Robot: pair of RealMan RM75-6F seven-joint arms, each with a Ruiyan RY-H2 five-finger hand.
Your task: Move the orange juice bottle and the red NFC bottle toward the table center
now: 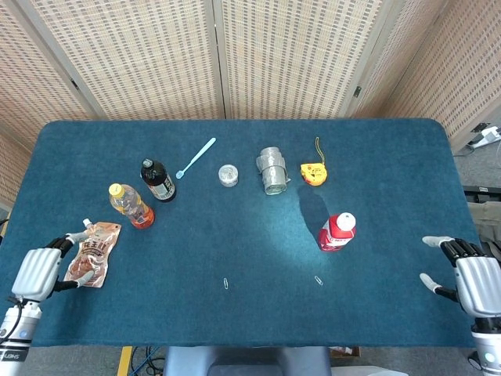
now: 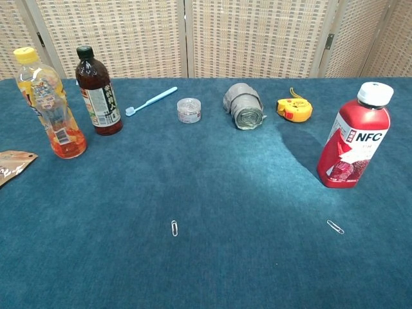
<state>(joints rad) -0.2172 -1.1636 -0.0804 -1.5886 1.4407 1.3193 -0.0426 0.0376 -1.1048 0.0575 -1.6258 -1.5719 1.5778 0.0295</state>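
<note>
Left hand (image 1: 37,272): empty, fingers apart, tips over the pouch (image 1: 92,252).
Right hand (image 1: 472,279): empty, fingers spread.
Orange juice bottle (image 1: 131,205): upright, beyond left fingers.
Red bottle (image 1: 337,232): upright, well apart from right fingers.

The left hand (image 1: 37,273) and the right hand (image 1: 472,282) each hovered at opposite near corners, backs up, fingers apart, holding nothing.

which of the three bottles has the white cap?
The red NFC bottle, standing alone at table right. The orange juice bottle has a yellow cap; the dark bottle beside it, a black one.
</note>
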